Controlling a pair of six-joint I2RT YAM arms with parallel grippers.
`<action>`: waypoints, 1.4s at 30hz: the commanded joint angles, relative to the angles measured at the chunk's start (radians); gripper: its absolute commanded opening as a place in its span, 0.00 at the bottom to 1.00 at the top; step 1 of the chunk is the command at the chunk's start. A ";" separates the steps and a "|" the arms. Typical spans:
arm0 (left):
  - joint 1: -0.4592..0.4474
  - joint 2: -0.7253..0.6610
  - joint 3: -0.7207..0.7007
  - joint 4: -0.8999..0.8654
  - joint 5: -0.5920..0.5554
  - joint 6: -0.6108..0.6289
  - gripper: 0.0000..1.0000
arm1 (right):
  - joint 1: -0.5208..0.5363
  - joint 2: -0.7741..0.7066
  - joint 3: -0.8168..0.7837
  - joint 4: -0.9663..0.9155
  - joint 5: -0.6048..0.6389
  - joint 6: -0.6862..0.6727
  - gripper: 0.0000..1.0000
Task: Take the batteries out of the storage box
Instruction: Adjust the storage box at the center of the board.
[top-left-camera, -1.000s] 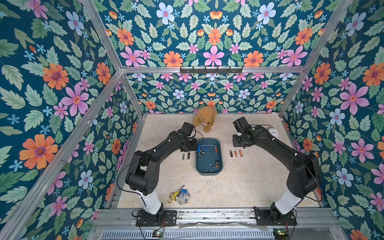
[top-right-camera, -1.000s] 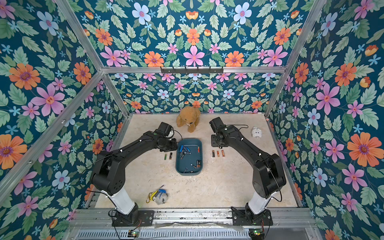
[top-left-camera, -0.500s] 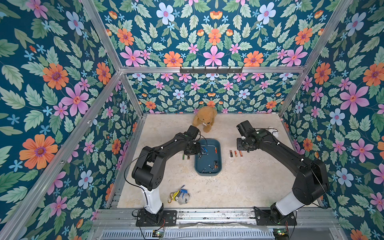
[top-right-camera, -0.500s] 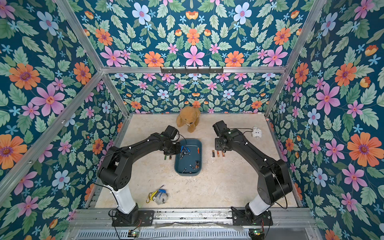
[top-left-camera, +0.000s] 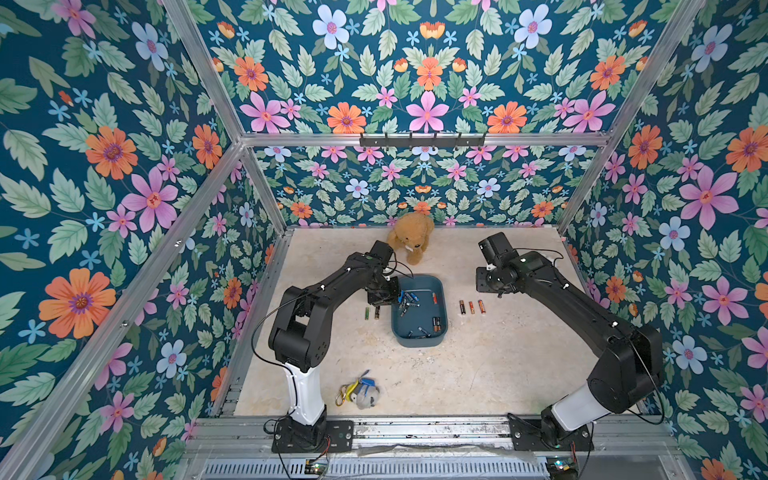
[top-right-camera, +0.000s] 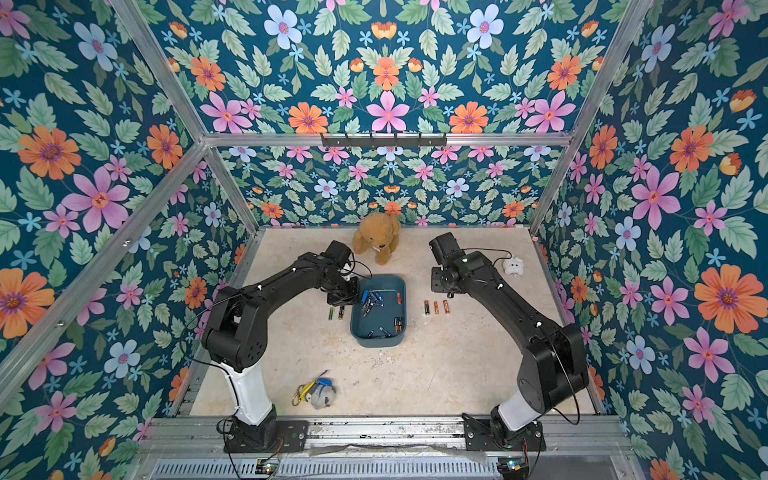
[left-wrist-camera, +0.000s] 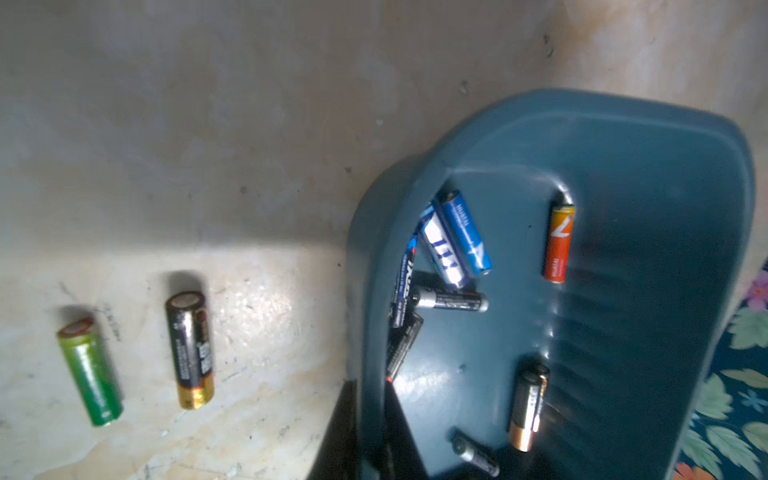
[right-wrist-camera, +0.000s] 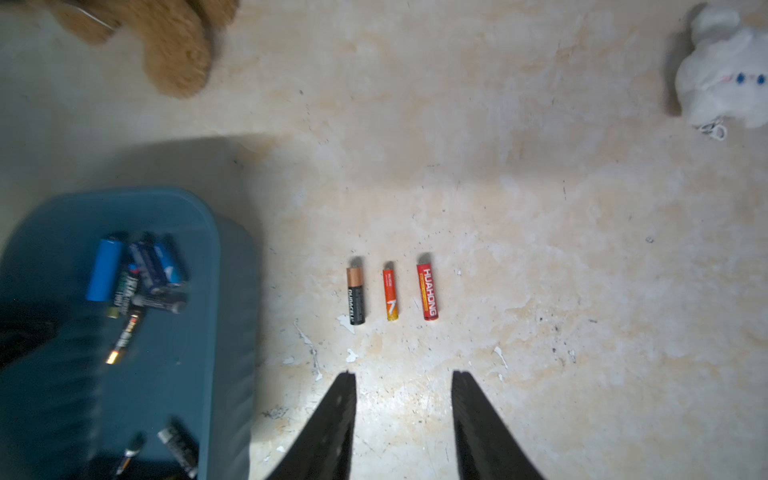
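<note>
On the bench (top-left-camera: 478, 374) the storage box (top-left-camera: 419, 340) sits central, batteries (top-left-camera: 409, 299) loose inside. The left end effector (top-left-camera: 388, 296) clamps its 9 o'clock wall. The right end effector (right-wrist-camera: 404, 374), part-open and empty, hovers near three batteries (top-left-camera: 471, 306) at 3 o'clock. Two more batteries (top-left-camera: 372, 312) lie at 9 o'clock.

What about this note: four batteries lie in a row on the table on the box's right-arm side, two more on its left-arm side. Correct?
Only the count is off: the right wrist view shows three batteries in that row, not four. On the left-arm side of the box lie two, a green battery and a black battery, as noted.
</note>
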 joint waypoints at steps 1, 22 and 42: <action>0.013 0.018 0.036 -0.095 0.192 0.043 0.00 | 0.000 0.008 0.058 -0.044 -0.015 -0.004 0.43; 0.032 0.105 0.257 -0.276 -0.084 0.046 0.00 | 0.051 0.174 0.199 -0.063 -0.050 0.049 0.42; -0.074 -0.007 -0.001 0.096 -0.271 -0.122 0.03 | 0.140 0.235 0.201 -0.025 -0.111 0.078 0.42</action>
